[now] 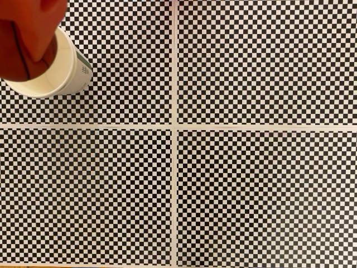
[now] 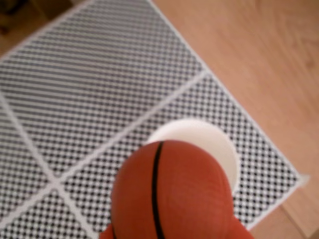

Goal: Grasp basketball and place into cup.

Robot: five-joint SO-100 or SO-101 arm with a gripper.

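Note:
The basketball [image 1: 22, 53], orange with a thin black seam, hangs over the mouth of the cup [image 1: 71, 64] in the top left corner of the fixed view. It hides much of the cup's cream inside. The white cup stands upright, and its green mark [image 1: 86, 70] shows on the right side. In the wrist view the basketball [image 2: 169, 194] fills the lower middle, with the cup's rim [image 2: 209, 137] just behind it. My orange gripper [image 1: 30, 25] is shut on the ball from above. Its fingers are mostly hidden; only orange slivers show at the wrist view's bottom edge.
Black-and-white checkered mats [image 1: 251, 184] joined by white seams [image 1: 174, 125] cover the whole fixed view. In the wrist view, bare wooden table [image 2: 259, 59] lies beyond the mat's edge, close behind the cup.

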